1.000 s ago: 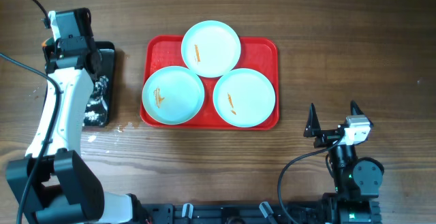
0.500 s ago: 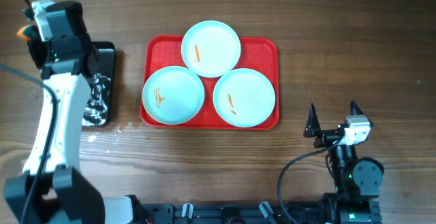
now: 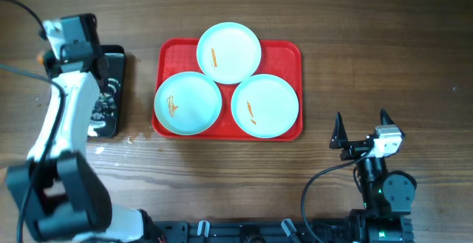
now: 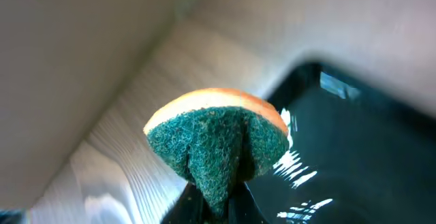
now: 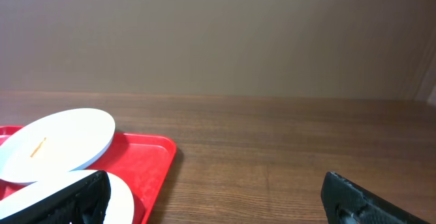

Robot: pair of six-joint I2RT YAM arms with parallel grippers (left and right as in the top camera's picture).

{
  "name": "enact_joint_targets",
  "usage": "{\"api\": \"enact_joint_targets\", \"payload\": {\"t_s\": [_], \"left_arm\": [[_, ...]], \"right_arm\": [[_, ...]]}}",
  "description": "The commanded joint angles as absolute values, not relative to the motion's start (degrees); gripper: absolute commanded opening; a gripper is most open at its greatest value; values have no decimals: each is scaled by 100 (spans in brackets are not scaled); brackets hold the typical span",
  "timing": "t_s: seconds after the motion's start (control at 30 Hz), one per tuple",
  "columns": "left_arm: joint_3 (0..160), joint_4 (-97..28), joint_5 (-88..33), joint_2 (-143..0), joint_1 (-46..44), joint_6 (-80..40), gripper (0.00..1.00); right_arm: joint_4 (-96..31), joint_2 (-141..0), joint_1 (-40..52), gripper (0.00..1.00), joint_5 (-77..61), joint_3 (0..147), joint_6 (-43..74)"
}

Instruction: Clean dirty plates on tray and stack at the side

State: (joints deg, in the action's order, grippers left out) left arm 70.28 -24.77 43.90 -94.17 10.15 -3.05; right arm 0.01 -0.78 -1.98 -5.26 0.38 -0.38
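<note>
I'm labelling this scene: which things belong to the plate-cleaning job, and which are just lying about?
Job: three round pale mint-white plates with orange smears; flat red plastic tray; green-and-orange sponge pinched in left hand; black rectangular bin.
Lying about: small spilled droplets on brown wooden table.

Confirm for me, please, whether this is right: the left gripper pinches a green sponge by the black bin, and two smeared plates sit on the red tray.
Not quite: the overhead view shows three smeared plates on the red tray, not two. The rest stands: the left gripper pinches the green sponge by the black bin.
</note>
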Motion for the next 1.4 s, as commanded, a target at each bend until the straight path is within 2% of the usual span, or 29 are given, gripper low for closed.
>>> {"api": "enact_joint_targets", "payload": {"t_s": [0.0,0.17,0.33,0.47,0.67,0.87,0.93,0.97,1.03,1.07,1.17,1.27,1.37], "left_arm": [[7269,-2311,3940,-8709,1041,-174,4],[7096,-2676,3033,-8956,1197,-685,4],[6643,-2928,3194,-9887,1533,-947,4],[6965,-2939,3601,-9430,1487,-945,4],[7470,-2707,2532,-8143,1481,-947,4],[7074,-3050,2145,-8969,1566,-1212,4],[6930,-3120,2504,-9537,1577,-1247,4],[6943,-3229,3376,-9668,1557,-1245,4],[7074,-3197,4563,-9485,1463,-1247,4],[7203,-3199,4558,-9273,1417,-1249,4],[7476,-3055,3315,-8335,1350,-1249,4],[7481,-2930,1584,-7465,1350,-1251,4],[7450,-3509,1610,-7397,1431,-1249,4]], "right_arm": [[14,-43,-207,100,-469,32,-139],[14,-43,-207,100,-469,32,-141],[14,-43,-207,100,-469,32,-139],[14,-43,-207,100,-469,32,-141],[14,-43,-207,100,-469,32,-141],[14,-43,-207,100,-469,32,-139],[14,-43,-207,100,-469,32,-141],[14,-43,-207,100,-469,32,-141],[14,-43,-207,100,-469,32,-139],[14,-43,-207,100,-469,32,-139],[14,-43,-207,100,-469,32,-141],[14,-43,-207,100,-469,32,-141],[14,-43,-207,100,-469,32,-137]]}}
